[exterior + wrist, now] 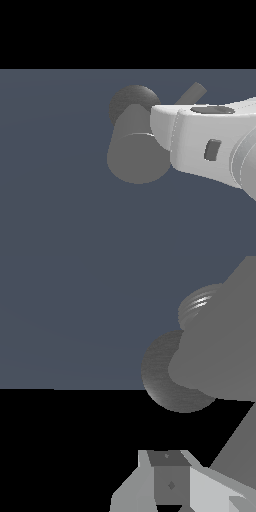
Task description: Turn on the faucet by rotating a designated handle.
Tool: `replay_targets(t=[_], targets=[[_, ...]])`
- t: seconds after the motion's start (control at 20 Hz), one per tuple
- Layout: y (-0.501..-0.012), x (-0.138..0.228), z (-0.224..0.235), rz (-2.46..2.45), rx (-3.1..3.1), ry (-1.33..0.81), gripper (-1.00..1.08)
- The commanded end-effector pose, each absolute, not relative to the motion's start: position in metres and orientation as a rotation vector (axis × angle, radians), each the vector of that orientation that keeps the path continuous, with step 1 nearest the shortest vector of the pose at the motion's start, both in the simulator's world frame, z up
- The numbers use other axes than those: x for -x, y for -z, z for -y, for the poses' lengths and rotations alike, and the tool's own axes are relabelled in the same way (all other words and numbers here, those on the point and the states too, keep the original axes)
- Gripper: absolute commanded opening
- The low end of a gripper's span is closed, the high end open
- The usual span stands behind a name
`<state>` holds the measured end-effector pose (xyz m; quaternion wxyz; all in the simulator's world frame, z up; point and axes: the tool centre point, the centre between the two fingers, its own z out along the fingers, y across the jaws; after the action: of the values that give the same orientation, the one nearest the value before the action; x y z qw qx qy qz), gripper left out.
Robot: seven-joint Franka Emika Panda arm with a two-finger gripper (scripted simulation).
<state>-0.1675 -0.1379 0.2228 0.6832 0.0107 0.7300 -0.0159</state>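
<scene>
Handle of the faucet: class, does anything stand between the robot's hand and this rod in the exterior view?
No separate object shows between them. The hand sits against the faucet, and its white body hides the lower part of the handle; only the rod's tip shows.

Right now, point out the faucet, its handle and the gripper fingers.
faucet (137, 160): exterior view, on its flat round face.
handle (192, 93): exterior view, on the rod's free end above the arm.
gripper fingers (170, 483): wrist view, on the one finger that shows; jaw state unclear.
</scene>
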Motion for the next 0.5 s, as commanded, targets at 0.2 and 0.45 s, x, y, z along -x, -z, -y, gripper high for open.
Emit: replay_targets(t=[0.2, 0.45], targets=[[-0.234, 0.165, 0.126, -1.624, -0.024, 0.038, -1.0], [-0.246, 0.164, 0.11, -1.611, -0.019, 0.036, -1.0]])
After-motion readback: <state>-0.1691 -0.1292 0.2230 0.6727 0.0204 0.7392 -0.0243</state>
